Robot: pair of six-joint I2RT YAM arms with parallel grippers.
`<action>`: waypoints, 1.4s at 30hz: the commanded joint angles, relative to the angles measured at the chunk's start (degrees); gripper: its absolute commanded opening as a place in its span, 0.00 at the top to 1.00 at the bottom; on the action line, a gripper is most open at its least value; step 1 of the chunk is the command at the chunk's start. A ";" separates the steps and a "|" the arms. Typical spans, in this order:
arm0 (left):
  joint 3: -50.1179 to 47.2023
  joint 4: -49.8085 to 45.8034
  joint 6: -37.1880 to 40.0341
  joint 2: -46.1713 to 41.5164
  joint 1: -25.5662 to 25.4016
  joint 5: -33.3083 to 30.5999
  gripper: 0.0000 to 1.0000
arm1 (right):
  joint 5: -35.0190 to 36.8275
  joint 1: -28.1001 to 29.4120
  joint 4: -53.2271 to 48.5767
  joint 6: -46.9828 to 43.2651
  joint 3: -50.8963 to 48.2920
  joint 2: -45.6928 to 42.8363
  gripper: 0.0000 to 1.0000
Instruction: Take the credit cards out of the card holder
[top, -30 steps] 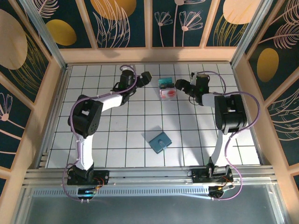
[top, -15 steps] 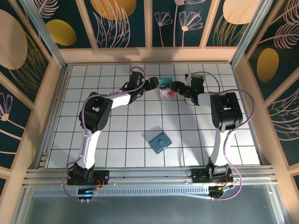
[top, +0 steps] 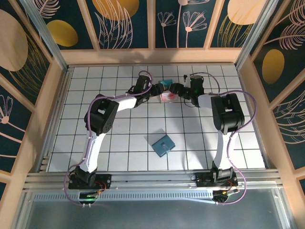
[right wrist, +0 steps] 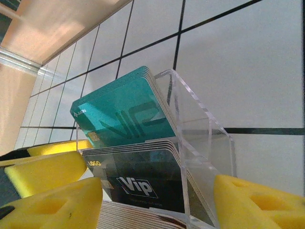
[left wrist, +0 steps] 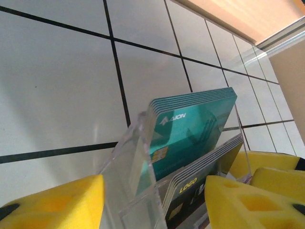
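The card holder (top: pixel 168 91) is a clear stepped acrylic stand (left wrist: pixel 128 162) (right wrist: pixel 200 138) at the back middle of the table. Teal credit cards (left wrist: pixel 195 124) (right wrist: pixel 119 114) fill its tall back tier, black cards (right wrist: pixel 138 176) the middle tier, and whitish cards (right wrist: pixel 128 217) the front. My left gripper (top: pixel 157 90) (left wrist: pixel 152 205) straddles the stand from the left, its yellow fingers close on either side, still open. My right gripper (top: pixel 177 89) (right wrist: pixel 157 205) reaches in from the right, with its fingers still open on both sides of the stand.
A flat slate-blue wallet (top: pixel 162 144) with a small round snap lies alone at the front middle of the tiled table. The wooden back wall (top: pixel 152 56) runs just behind the stand. Both forearms arch low over the back rows of tiles.
Both grippers moved inward from either side until they met at the stand. Their jaws narrowed around it, the left more than the right. The stand shifted slightly left, and the wallet stayed put.
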 commanded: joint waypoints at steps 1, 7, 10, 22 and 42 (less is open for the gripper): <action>-2.65 0.78 -0.28 -1.06 -0.39 0.80 0.50 | -1.79 1.64 -0.34 0.80 1.51 1.45 0.37; -9.48 2.75 -0.62 -5.93 -0.39 -1.53 0.51 | -1.74 3.52 0.51 2.75 0.12 0.54 0.39; -12.76 3.42 -0.64 -8.58 -0.39 -3.05 0.51 | -1.62 4.62 1.29 4.07 -1.07 -0.50 0.39; -18.55 3.84 -0.94 -13.40 -0.39 -7.04 0.45 | 0.53 9.21 5.95 11.24 -7.75 -4.60 0.40; -21.66 1.04 1.67 -21.02 -0.30 -12.22 0.34 | 9.42 9.38 -2.09 8.25 -8.39 -10.32 0.29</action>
